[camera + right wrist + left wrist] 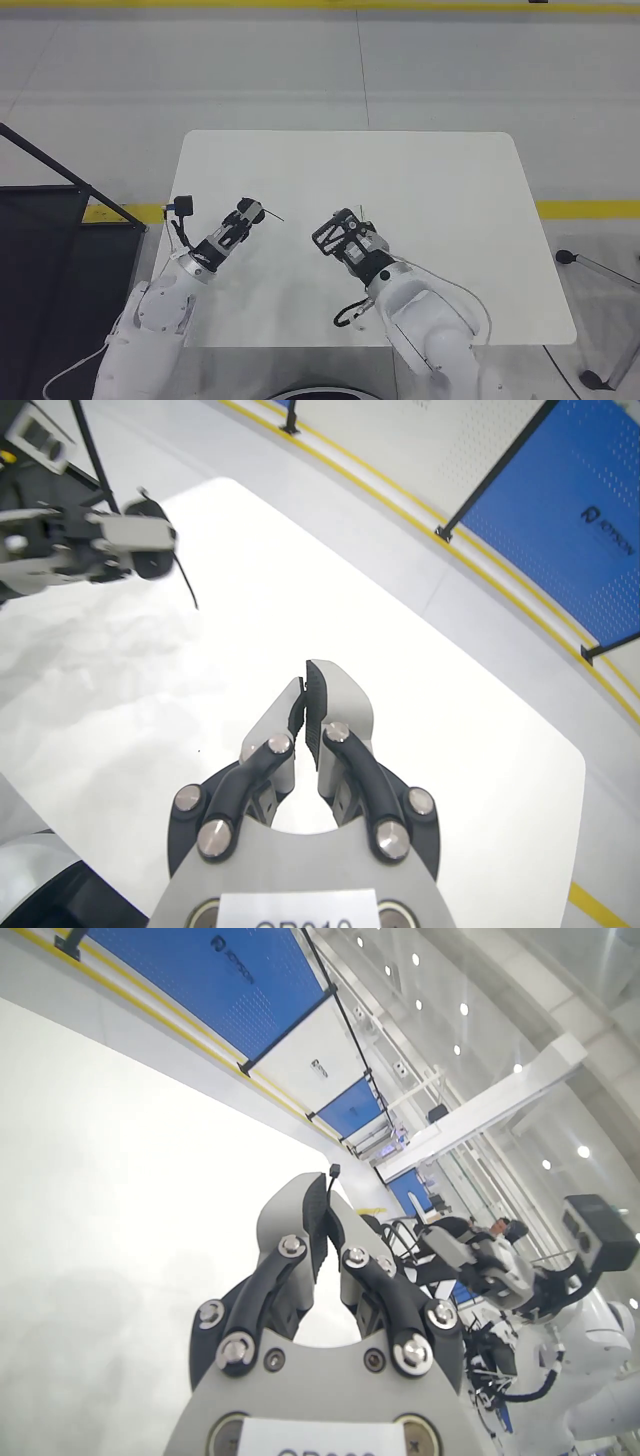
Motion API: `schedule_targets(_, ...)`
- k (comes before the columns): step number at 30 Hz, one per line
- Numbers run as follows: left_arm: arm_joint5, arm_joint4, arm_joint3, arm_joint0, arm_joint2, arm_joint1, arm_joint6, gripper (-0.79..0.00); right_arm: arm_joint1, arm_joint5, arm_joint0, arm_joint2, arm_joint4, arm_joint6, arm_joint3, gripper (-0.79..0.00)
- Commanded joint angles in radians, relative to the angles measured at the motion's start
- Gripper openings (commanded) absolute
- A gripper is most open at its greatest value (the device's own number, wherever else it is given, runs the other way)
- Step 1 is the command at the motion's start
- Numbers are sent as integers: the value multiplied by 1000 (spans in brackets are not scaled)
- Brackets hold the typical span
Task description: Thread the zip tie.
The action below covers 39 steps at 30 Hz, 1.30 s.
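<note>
My left gripper (326,1202): the fingers are clamped on the zip tie (331,1185), pinching its strap just behind the head.
Its head (334,1170): it pokes out past my left fingertips, clear of the pads. It is too small for me to tell which way the slot faces.
Its tail (186,586): it hangs free from the far side of the same grip. It sticks out to the right, and the tip is well clear of the table.
The gap: only open air lies to the right of the zip tie, between its tail and my other arm.
My right gripper (305,682): it sits to the right of the zip tie and apart from it, fingers together, pad against pad. I cannot make out anything held between them.
Risk, grasp: with these fingers together I judge I cannot take the tail, and arriving like this would only knock it aside.
Risk, bend: the tail looks thin and springy, so a nudge may swing it away or twist the strap in my left pinch.
Risk, alignment: the head sits so close to my left fingertips that the pads may block the way into the slot.
Risk, slip: a hard pull from the right could drag the strap through my left pads and drop the zip tie.
</note>
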Motion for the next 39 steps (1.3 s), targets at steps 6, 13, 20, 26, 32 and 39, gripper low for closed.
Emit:
schedule_targets(6, -122, -16, 49, -74, 40, 15, -189, -785, 38, -243, -164, 159, 50, -214, -110, -785)
schedule_targets(13, -119, 6, 46, -90, 43, 21, -224, -785, 47, -286, -199, 198, 64, -243, -124, -785)
schedule_targets(20, -119, 6, 46, -90, 43, 21, -224, -785, 47, -295, -197, 193, 75, -261, -120, -785)
schedule_targets(26, -130, -12, 55, -136, 103, 27, -342, -785, 58, -417, -129, 180, -8, -504, -70, -785)
schedule_targets(32, -155, -114, 139, -252, 188, 33, -527, -785, 71, -407, -115, 149, -215, -753, -46, -785)
schedule_targets(39, -180, -261, 205, -357, 290, 45, -632, -785, 82, -373, -97, 129, -339, -876, -17, -785)
